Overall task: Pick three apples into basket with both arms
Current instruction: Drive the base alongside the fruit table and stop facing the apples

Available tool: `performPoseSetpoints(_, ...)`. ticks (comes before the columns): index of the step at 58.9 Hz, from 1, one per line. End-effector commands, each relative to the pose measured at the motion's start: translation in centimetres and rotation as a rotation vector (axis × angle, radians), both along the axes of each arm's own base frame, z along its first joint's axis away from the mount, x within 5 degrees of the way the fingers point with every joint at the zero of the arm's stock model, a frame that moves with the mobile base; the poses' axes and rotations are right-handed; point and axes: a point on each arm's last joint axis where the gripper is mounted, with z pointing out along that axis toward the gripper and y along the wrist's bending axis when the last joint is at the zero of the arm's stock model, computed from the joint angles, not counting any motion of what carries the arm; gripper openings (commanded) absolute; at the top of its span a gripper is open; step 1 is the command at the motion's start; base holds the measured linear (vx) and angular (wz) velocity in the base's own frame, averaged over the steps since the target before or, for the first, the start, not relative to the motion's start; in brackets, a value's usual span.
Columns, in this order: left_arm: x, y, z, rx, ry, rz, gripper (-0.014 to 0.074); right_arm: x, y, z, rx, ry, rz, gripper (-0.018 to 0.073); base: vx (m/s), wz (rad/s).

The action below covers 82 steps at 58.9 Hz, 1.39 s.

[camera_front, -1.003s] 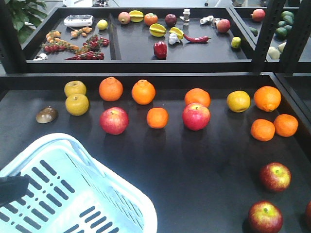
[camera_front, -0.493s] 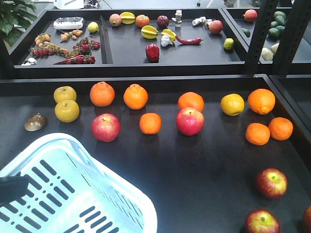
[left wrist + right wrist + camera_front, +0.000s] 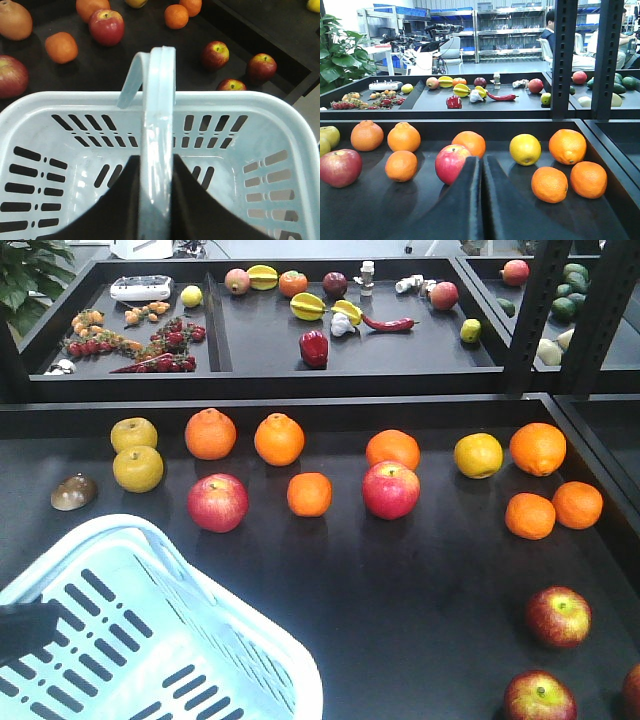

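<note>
Nothing is shifting since before: left end effector (image 3: 157,161) is clamping the basket (image 3: 50,102) by its handle; right end effector (image 3: 482,160) is hanging closed, empty.

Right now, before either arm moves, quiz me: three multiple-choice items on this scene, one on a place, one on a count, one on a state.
1. Where on the near table are the three dark red apples?
A. back left
B. middle
C. front right

2. How many pink-red apples lie among the oranges?
A. one
B. two
C. four

3. The right gripper is:
A. shut, empty
B. wide open
C. shut on fruit

Key:
1 C: they cluster at the front view's lower right.
2 B: two show, one left, one centre.
3 A: its fingers nearly touch, with nothing between.
</note>
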Motion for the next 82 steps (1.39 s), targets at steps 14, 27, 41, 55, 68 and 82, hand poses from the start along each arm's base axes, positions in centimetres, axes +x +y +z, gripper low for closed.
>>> performPoseSetpoints(14,0.19,-0.23,1.37,-0.086,-0.069,0.006,-0.0006,-0.08,0.04,0.41,-0.007,-0.075,0.003,-0.0005,0.00,0.00)
performPoseSetpoints(27,0.19,-0.23,1.37,-0.086,-0.069,0.006,-0.0006,-0.08,0.04,0.41,-0.007,-0.075,0.003,-0.0005,0.00,0.00)
performPoseSetpoints(41,0.20,-0.23,1.38,-0.086,-0.070,0.006,-0.0006,-0.08,0.04,0.41,-0.007,-0.075,0.003,-0.0005,0.00,0.00)
performPoseSetpoints(55,0.37,-0.38,1.80,-0.122,-0.108,0.008,-0.0006,-0.08,0.04,0.41,-0.007,-0.075,0.003,-0.0005,0.00,0.00)
performPoseSetpoints(68,0.41,-0.41,1.88,-0.130,-0.116,0.008,-0.0006,-0.08,0.04,0.41,-0.007,-0.075,0.003,-0.0005,0.00,0.00)
performPoseSetpoints(82,0.44,-0.43,1.97,-0.137,-0.123,0.008,-0.0006,-0.08,0.04,0.41,-0.007,-0.075,0.003,-0.0005,0.00,0.00)
